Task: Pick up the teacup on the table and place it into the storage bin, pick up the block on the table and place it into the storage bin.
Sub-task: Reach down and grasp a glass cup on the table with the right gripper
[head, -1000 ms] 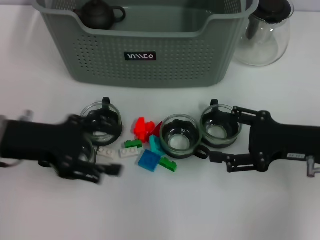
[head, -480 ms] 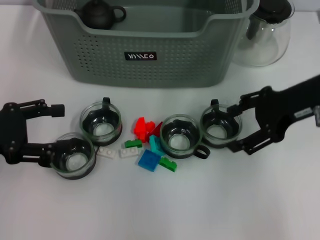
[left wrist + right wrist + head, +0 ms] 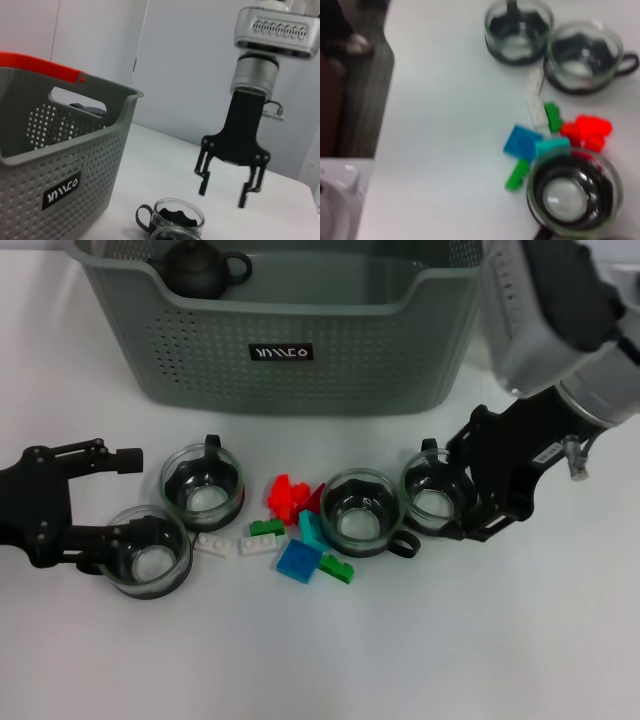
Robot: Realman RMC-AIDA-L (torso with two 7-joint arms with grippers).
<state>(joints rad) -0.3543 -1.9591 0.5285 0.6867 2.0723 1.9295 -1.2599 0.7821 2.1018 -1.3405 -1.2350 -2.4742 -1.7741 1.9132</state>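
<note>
Jaws of both grippers are spread: the right gripper [image 3: 462, 490] hangs directly over the rightmost clear glass teacup [image 3: 438, 492], nearer than the left gripper [image 3: 100, 498] beside the leftmost teacup [image 3: 148, 551] on the white bench [image 3: 400, 660].

Plain white surface [image 3: 450, 650] here. At the far edge sits the grey-green storage bin [image 3: 290, 340], with a clear glass teapot [image 3: 525, 315] just beside it on the robot's right. Closer in there's a row of four glass teacups: one at the far left [image 3: 148, 551], one a bit behind it [image 3: 203, 483], one in the middle [image 3: 361, 512] and one on the right [image 3: 441, 493]. Between the second and third cups lies a little pile of blocks: red [image 3: 289, 496], two white [image 3: 240, 544], blue [image 3: 298, 562], teal [image 3: 311, 530] and green [image 3: 336, 568].
</note>
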